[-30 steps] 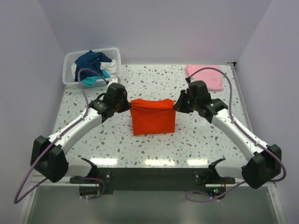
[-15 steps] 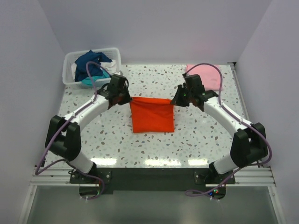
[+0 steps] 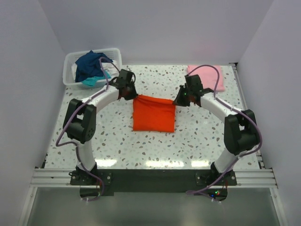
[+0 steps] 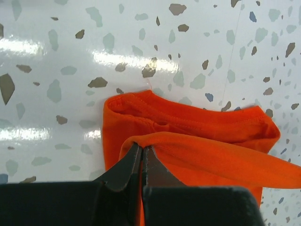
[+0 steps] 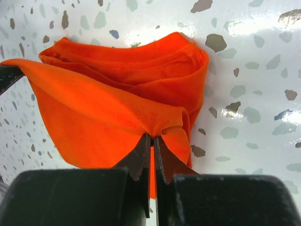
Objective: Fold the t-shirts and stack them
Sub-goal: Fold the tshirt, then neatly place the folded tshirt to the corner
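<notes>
The speckled white stone-pattern bench (image 3: 197, 141) carries everything I am working with. At its far left corner sits the translucent white plastic basket (image 3: 69, 60), heaped with a crumpled navy cloth t-shirt (image 3: 89, 63) and a teal one (image 3: 94, 82). In the middle of the bench lies the bright orange-red cloth t-shirt (image 3: 154, 117), folded to a rough square. Its far edge is raised off the surface where I hold it. At the far right corner the light pink cloth t-shirt (image 3: 214, 82) lies flat and folded, well apart from the orange-red one.

My left claw (image 4: 141, 151) is pinched tight on the far left corner of the orange-red shirt's top layer, the jaws all but meeting with only cloth between them. My right claw (image 5: 151, 140) is clamped the same way on the far right corner. Between them the top layer stretches as a flap over the lower layers, whose stitched hem shows underneath.

I take this to be a late fold of the orange-red shirt, with the pink one already finished. The next move calls for both claws to open together now, so the held edge drops onto the layers below. After that I expect the shirt to go onto the pink one.
</notes>
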Tool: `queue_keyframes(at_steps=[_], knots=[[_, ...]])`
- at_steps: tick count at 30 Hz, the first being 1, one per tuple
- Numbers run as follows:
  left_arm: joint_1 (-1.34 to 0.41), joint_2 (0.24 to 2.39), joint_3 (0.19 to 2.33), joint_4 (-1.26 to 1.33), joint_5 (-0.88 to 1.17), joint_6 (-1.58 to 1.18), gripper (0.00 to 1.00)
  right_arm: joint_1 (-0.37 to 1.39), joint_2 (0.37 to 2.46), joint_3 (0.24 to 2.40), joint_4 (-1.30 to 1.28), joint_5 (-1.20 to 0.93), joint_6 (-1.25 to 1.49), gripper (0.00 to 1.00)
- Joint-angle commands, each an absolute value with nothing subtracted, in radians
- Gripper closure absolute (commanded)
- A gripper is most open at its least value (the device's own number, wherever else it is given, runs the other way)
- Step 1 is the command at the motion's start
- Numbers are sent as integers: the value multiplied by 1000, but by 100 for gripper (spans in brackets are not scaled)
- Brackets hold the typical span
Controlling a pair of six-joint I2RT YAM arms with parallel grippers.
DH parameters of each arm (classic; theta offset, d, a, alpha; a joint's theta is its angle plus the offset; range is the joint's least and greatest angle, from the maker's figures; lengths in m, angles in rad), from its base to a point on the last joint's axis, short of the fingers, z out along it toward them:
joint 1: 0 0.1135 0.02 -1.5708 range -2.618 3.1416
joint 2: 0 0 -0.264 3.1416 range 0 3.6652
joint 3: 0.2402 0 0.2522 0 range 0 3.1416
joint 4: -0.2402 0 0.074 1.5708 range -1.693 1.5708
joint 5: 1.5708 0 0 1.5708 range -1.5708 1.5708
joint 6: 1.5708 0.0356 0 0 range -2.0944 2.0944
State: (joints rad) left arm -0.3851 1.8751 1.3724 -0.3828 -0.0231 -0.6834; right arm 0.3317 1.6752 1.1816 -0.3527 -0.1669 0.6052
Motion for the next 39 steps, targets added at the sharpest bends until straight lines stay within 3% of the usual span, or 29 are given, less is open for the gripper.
queue_keyframes(at_steps=[1,3,5,7,8,9,10,11,22,29,39], knots=[[-368,1937,1474,-376,-15,-637,98,310,1719,1239,-304,-135,623,100],[-365,1980,1511,-387,-18,-640,91,305,1768,1265,-299,-133,624,100],[-362,2005,1529,-388,-15,-637,66,293,1807,1293,-313,-135,626,99],[-359,2011,1561,-399,-20,-631,44,284,1850,1339,-324,-149,626,71],[-359,2006,1578,-399,-20,-626,35,284,1861,1359,-349,-158,617,40],[-359,2000,1588,-400,-21,-620,24,285,1865,1403,-368,-167,585,18],[-359,1993,1595,-402,-26,-611,4,285,1864,1417,-380,-181,577,1],[-359,1971,1601,-402,-28,-609,0,285,1855,1422,-382,-184,575,1],[-371,1839,1428,-244,178,-634,0,334,1647,1224,-219,-377,612,1],[-383,1965,1479,-198,258,-655,0,341,1764,1279,-221,-374,626,1],[-379,2157,1543,-235,164,-650,0,336,2006,1463,-311,-273,545,1]])
